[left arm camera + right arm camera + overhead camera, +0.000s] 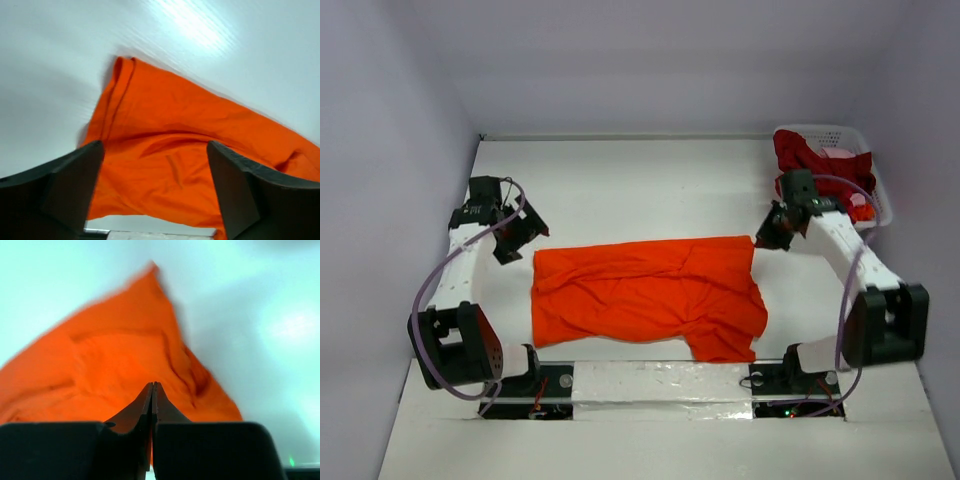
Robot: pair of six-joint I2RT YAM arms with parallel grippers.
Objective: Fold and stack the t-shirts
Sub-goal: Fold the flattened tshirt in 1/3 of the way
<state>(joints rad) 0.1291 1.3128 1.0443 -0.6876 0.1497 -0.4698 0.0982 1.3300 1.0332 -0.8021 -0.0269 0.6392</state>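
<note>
A bright orange-red t-shirt (640, 295) lies spread and wrinkled in the middle of the table, one sleeve sticking out at its near right. My left gripper (520, 238) hovers just off the shirt's far left corner, open and empty. In the left wrist view the orange cloth (200, 125) shows between and beyond the wide-apart jaws of that gripper (155, 147). My right gripper (760, 238) sits at the shirt's far right corner, shut. The right wrist view shows its tips (152, 384) pressed together above the orange cloth (100, 360), with nothing seen between them. A dark crimson t-shirt (810, 155) lies in the basket.
A white lattice basket (820, 130) stands at the back right corner, holding the crimson shirt and a bit of pink cloth (840, 153). Pale walls close in the table on the left, back and right. The arm bases sit along the near edge.
</note>
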